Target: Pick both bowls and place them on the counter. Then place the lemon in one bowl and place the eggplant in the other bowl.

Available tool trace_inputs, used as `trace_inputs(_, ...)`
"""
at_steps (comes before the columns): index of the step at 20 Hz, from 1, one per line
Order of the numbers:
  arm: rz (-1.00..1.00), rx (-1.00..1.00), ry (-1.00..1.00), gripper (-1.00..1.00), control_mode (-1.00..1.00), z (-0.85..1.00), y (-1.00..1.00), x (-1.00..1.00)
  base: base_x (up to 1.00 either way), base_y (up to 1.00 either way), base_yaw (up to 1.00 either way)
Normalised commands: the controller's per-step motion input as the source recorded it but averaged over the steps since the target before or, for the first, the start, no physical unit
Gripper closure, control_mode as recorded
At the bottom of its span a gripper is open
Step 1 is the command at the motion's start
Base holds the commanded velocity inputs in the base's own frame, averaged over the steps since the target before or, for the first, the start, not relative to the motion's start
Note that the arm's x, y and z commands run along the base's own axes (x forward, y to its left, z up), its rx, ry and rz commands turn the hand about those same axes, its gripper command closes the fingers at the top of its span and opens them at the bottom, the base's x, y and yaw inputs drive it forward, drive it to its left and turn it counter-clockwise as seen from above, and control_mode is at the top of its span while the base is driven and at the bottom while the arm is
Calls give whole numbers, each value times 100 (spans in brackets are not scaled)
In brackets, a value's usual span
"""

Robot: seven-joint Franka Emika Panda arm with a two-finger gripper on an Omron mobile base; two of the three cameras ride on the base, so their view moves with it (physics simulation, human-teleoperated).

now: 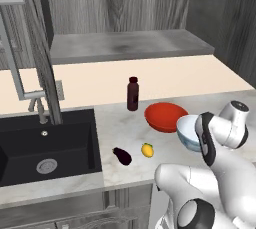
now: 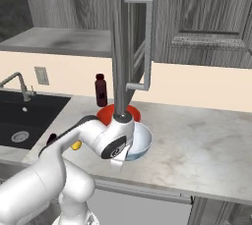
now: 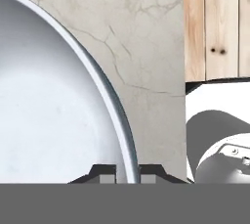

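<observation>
Two bowls on the counter [image 1: 150,168], red bowl [image 1: 165,116] touching white bowl [image 3: 53,115], gripper [image 3: 128,175] jaws pinching the white bowl's rim, lemon [image 1: 147,150] and eggplant [image 1: 122,156] nearby beside sink [image 1: 45,148]

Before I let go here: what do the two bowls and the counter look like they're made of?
Red bowl: looks like glazed ceramic or hard plastic; plain glossy red with soft highlights. Pale bowl: probably glazed ceramic; smooth, pale interior with a thin darker rim, pinched by the gripper. Counter: seems polished stone, light marbled surface with fine dark veins. All rendered, so uncertain.
</observation>
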Motion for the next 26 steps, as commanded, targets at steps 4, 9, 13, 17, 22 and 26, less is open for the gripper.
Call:
trace_inputs(4, 0, 0, 0, -100, -100, 0, 15, -3, 0, 0, 0)
trace_inputs(9, 0, 0, -3, -100, -100, 3, 11, -5, 0, 0, 0)
trace_inputs(13, 0, 0, -7, -100, -100, 22, 22, -13, 0, 0, 0)
trace_inputs(17, 0, -2, -11, -100, -100, 31, 34, -24, 0, 0, 0)
trace_inputs(22, 6, -9, -8, -100, -100, 44, 34, -24, 0, 0, 0)
trace_inputs(26, 25, -23, -15, -100, -100, 44, 40, -21, 0, 0, 0)
